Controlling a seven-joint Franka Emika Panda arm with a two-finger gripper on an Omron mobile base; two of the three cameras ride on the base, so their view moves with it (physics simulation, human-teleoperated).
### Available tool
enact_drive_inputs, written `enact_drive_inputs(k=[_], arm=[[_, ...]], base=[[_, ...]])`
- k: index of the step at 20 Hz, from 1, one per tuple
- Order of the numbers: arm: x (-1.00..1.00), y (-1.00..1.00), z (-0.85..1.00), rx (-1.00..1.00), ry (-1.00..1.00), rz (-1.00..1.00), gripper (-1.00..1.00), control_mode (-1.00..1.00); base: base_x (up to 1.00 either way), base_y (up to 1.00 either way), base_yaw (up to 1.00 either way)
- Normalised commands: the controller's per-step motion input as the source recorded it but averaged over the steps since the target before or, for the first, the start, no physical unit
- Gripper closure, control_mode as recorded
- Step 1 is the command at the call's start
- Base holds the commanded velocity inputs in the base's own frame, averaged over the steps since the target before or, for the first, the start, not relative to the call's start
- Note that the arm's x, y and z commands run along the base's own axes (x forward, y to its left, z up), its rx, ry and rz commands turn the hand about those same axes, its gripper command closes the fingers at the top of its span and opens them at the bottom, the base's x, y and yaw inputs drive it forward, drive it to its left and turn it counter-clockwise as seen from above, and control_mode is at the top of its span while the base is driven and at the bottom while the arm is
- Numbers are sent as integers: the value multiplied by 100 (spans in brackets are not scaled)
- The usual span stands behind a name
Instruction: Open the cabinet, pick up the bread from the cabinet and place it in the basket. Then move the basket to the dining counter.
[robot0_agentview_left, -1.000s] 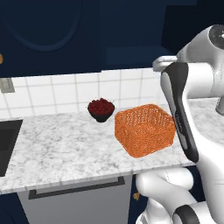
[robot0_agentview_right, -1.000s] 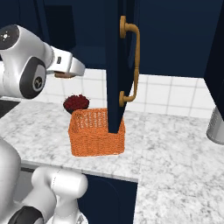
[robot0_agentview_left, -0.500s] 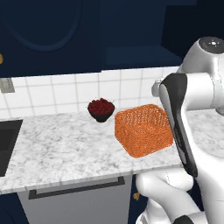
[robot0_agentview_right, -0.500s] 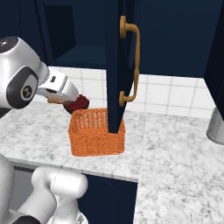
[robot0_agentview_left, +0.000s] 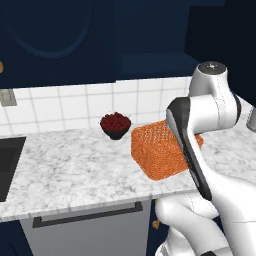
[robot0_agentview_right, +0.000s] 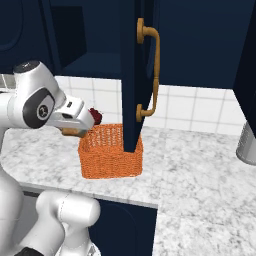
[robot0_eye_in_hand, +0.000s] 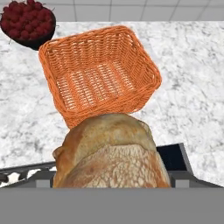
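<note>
Claw: I am seeing the gripper (robot0_agentview_right: 75, 131) carrying the bread (robot0_eye_in_hand: 111, 151), its fingers spread wide around the loaf and closed against its sides. The finger tips themselves are hiding behind the loaf in the hand view, so I am judging the grasp from the bun sitting right at the hand.

Bread: I am looking at a tan-brown crusty bun filling the lower middle of the hand view. From the right base view a brown edge of it is peeking out under the white hand, just beside the basket's left rim and above the worktop.

Basket: the basket (robot0_eye_in_hand: 99, 78) is sitting on the marble worktop (robot0_agentview_left: 70, 170), orange and woven. Nothing is lying inside it that I can make out. In the hand view it is lying just beyond the bread.

Cabinet: the cabinet (robot0_agentview_right: 132, 75) is standing open. I am seeing its navy door edge-on in the right base view, with a brass handle (robot0_agentview_right: 152, 72), hanging in front of the basket's right part.

Berries: a dark bowl of red berries (robot0_agentview_left: 115, 124) is resting on the worktop just behind and to the left of the basket, close to the white tiled wall (robot0_agentview_left: 65, 107).

Arm: the white arm is reaching across in front of the basket's right side in the left base view.
</note>
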Motion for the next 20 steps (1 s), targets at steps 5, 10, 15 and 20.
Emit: enact_drive_inputs(k=[5, 10, 15, 20], arm=[[29, -2, -42, -2, 4, 0, 100, -100], [35, -12, -34, 0, 0, 1, 100, -100], [40, -6, -35, 1, 0, 8, 100, -100], [47, 0, -34, 0, 0, 8, 100, -100]], base=[[0, 0, 0], [0, 0, 0], [0, 0, 0], [0, 0, 0]])
